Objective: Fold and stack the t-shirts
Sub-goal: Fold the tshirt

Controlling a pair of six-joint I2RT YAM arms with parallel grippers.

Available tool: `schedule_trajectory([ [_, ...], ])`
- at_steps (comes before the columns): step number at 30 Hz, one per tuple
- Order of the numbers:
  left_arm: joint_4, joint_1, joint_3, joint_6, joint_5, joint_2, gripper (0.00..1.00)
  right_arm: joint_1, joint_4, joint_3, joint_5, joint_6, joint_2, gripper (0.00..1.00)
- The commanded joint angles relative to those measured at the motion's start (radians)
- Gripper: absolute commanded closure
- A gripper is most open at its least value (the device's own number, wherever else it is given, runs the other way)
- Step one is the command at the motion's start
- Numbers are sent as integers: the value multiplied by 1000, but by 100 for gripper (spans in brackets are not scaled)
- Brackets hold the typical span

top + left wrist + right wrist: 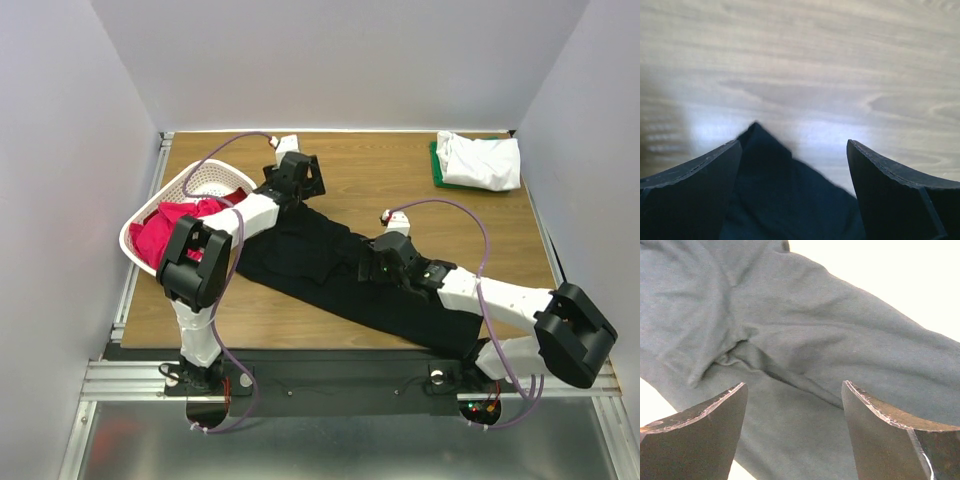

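A large black t-shirt point(330, 265) lies spread diagonally across the wooden table. My left gripper point(303, 187) is open low over its far-left corner; in the left wrist view a pointed black fabric corner point(770, 185) lies between the open fingers of that gripper point(794, 146). My right gripper point(366, 267) is open over the shirt's wrinkled middle, and its wrist view shows that gripper point(794, 386) above the cloth point(805, 340). A folded white t-shirt point(482, 160) lies on a green one point(437, 168) at the back right. Pink/red t-shirts point(170, 232) fill the basket.
A white lattice basket point(213, 178) stands at the left edge of the table. Grey walls enclose the table on three sides. Bare wood point(380, 170) shows between the black shirt and the white stack.
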Motion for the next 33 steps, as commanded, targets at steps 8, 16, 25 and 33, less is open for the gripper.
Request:
schedule_trajectory([
  [8, -76, 37, 153, 98, -80, 92, 23, -20, -36, -20, 88, -3, 7, 19],
  [16, -96, 63, 159, 106, -44, 148, 30, -63, -36, -54, 100, -6, 10, 18],
  [25, -92, 72, 150, 106, -46, 147, 43, -72, -37, -63, 99, 0, 10, 18],
  [33, -76, 78, 128, 98, 3, 139, 53, -86, -40, -77, 111, 14, 29, 18],
])
